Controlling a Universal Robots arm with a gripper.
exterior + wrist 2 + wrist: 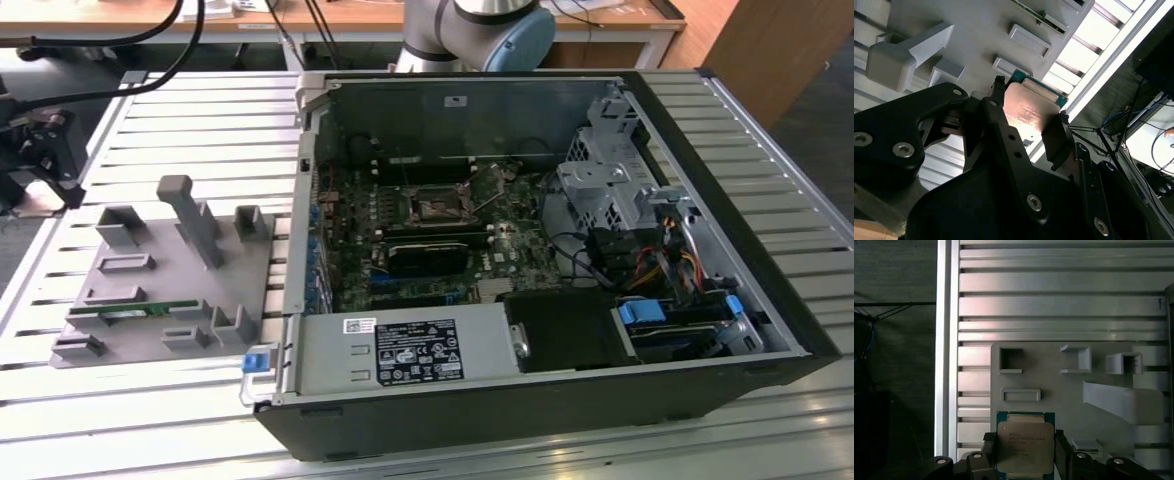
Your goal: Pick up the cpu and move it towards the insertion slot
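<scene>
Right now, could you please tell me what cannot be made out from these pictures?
cpu: its sides sit behind the fingers of the end effector in the first wrist view.
insertion slot: its contacts are too small in the exterior view.
grey tray: partly cut off by the picture's edge in the first wrist view.

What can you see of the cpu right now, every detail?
The cpu is a thin, flat square chip with a silvery metal face carrying faint print, set on a green board that shows as a narrow border. In both wrist views it is clamped in the gripper, with a black finger against each of two opposite edges. In the second wrist view its face catches a pinkish glare. The grey tray lies behind it; I cannot tell whether they touch.
</scene>
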